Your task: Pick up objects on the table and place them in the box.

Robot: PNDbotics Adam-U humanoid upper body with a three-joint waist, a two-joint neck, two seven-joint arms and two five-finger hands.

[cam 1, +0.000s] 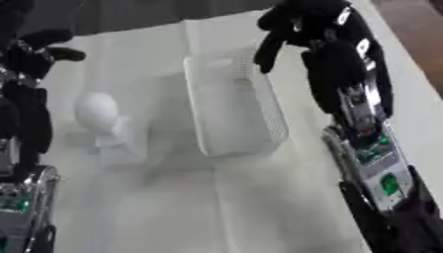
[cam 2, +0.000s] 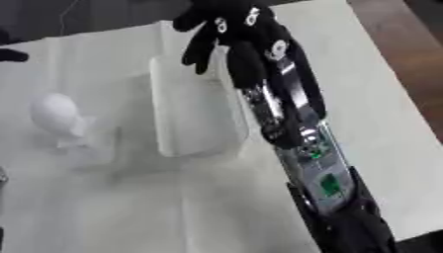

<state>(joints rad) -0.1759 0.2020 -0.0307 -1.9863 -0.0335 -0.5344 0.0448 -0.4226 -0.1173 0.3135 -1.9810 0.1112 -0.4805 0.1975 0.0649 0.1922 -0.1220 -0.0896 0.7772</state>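
Observation:
A white mesh box lies lengthwise in the middle of the white table. My right hand hangs over the box's far right corner, its black fingers drooping and relaxed, holding nothing. A white rounded object, shaped like a bulb on a narrow base, stands on the table left of the box. My left hand hovers at the far left edge, beyond and left of the white object, with its fingers spread and nothing in it. Nothing shows inside the box.
The table's right edge runs diagonally, with brown floor beyond it. My right forearm stretches along the box's right side. A crease in the white cloth runs toward the front.

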